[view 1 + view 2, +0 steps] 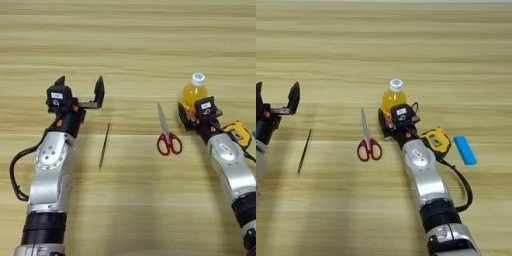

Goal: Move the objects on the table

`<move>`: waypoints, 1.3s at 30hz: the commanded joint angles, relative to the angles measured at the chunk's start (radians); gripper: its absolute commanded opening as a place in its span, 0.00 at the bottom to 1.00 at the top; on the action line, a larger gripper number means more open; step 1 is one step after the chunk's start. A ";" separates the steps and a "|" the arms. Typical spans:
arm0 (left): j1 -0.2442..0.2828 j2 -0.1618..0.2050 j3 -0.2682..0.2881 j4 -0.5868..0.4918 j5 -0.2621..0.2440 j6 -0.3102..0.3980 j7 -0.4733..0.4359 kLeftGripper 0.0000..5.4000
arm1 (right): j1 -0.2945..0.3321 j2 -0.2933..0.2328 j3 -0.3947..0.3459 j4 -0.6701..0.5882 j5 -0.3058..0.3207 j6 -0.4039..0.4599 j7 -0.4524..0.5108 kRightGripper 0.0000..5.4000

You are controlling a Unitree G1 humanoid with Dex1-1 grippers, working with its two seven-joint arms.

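right tool clenched around the orange-drink bottle; left tool released, above the rod.

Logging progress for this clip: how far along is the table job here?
Nothing looks moved yet. In hand: the right gripper is closed around the orange-drink bottle, which stands upright. Left: scissors, thin rod and tape measure lie untouched; the left gripper hangs open.

a robot test bench: bare wooden table, scattered small props.
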 commanded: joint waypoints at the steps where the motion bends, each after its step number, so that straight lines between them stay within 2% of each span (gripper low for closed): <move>1: -0.014 0.006 -0.001 0.008 0.014 -0.008 0.005 1.00 | -0.022 0.008 0.002 0.009 0.004 -0.015 0.005 0.64; 12: -0.013 0.007 0.002 0.007 0.015 -0.008 0.009 1.00 | -0.006 0.017 0.014 0.001 0.013 0.015 0.033 0.64; 15: -0.014 0.008 0.002 0.008 0.015 -0.008 0.009 1.00 | -0.004 0.019 0.015 -0.002 0.014 0.019 0.036 0.73; 28: -0.013 0.010 0.002 0.012 0.016 -0.010 0.010 1.00 | 0.010 0.007 -0.012 -0.048 0.019 0.019 0.023 0.99; 34: -0.010 0.010 0.001 0.007 0.017 -0.009 0.013 1.00 | 0.038 -0.007 -0.020 -0.085 0.026 0.031 0.030 1.00; 39: -0.007 0.007 -0.003 0.000 0.018 -0.007 0.017 1.00 | 0.088 -0.024 -0.032 -0.144 0.033 0.060 0.031 1.00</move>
